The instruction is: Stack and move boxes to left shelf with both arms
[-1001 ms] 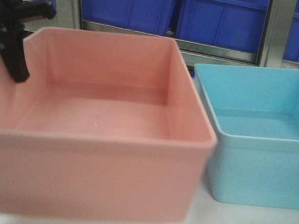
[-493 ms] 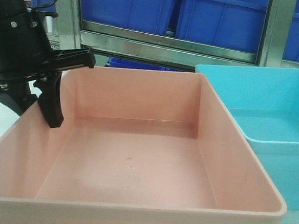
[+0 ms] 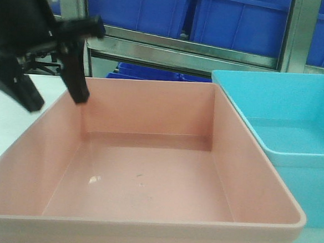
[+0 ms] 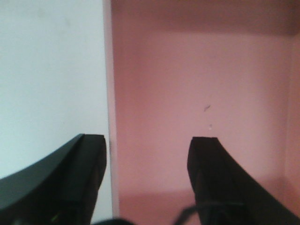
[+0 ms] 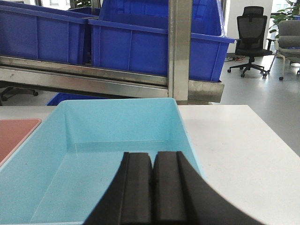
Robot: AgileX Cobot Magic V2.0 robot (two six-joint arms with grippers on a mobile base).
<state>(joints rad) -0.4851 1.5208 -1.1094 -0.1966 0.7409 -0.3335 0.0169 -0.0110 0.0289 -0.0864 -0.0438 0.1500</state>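
In the front view the pink tub (image 3: 147,170) filled the lower left and centre of the frame: pale, rectangular and open-topped, with rounded corners, a thin rim and a few small specks on its floor. The blue tub (image 3: 293,158), of like shape, stood just beside it at the right, both on a white table (image 3: 6,127). The black left claw (image 3: 57,102) hung at upper left, spread, with one finger (image 3: 76,79) by the tub's far left corner and the other outside the wall. Dark blue bins (image 3: 236,18) sat on a steel rack (image 3: 184,48) across the top. In the left wrist view the left claw (image 4: 147,140) gaped at the bottom, its fingers (image 4: 206,164) straddling the pink tub's (image 4: 197,70) left rim, one over the table (image 4: 47,56); contact could not be judged. In the right wrist view the right claw (image 5: 152,161) sat bottom centre with fingers pressed together, gripping nothing, over the blue tub's (image 5: 108,131) near side. A pink tub (image 5: 14,133) corner showed at the left edge, bins (image 5: 136,47) and rack (image 5: 179,51) above, and a chair (image 5: 253,40) at upper right.
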